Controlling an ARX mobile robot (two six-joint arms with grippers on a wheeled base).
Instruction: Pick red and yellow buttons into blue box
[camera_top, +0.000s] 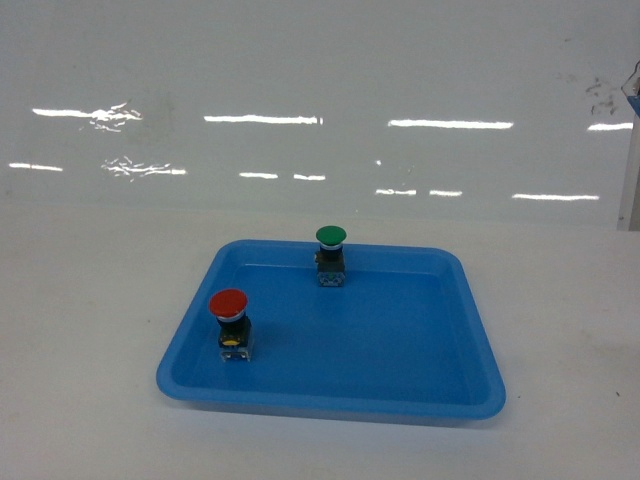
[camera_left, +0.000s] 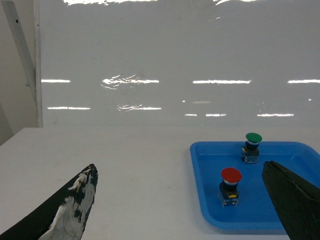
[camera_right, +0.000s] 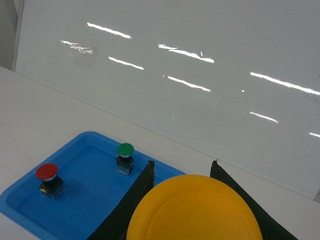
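A: Scene, big to small?
B: White table (camera_top: 90, 330) against a glossy white wall (camera_top: 320, 90). Shallow blue tray (camera_top: 440, 395) sits mid-table with bare table on all sides. The deep blue box isn't in any view.

A: Buttons?
B: Red button (camera_top: 231, 323) stands upright in the tray's near-left part, cap up, long axis vertical, black-and-metal body on the tray floor. Green button (camera_top: 331, 254) is also upright, against the tray's far rim near the middle. The two are well apart, with open tray floor between them and across the whole right half.

A: Yellow one?
B: Yellow button (camera_right: 195, 210) is in the right tool (camera_right: 182, 200). The right wrist view shows the round yellow cap filling the gap between the two dark fingers (camera_right: 132, 200), cap facing the camera; its body is hidden. It's held up on the near side of the tray.

A: Left tool?
B: Left tool (camera_left: 185, 200) is spread wide with nothing between the fingers. One finger (camera_left: 65, 210), with worn white patches, is over bare table left of the tray; the other only overlaps the tray's right part in the left wrist view. Red button shows between them, not touched.

A: Anything blocking?
B: Only the low tray rim around red. Neither arm shows in the head view.
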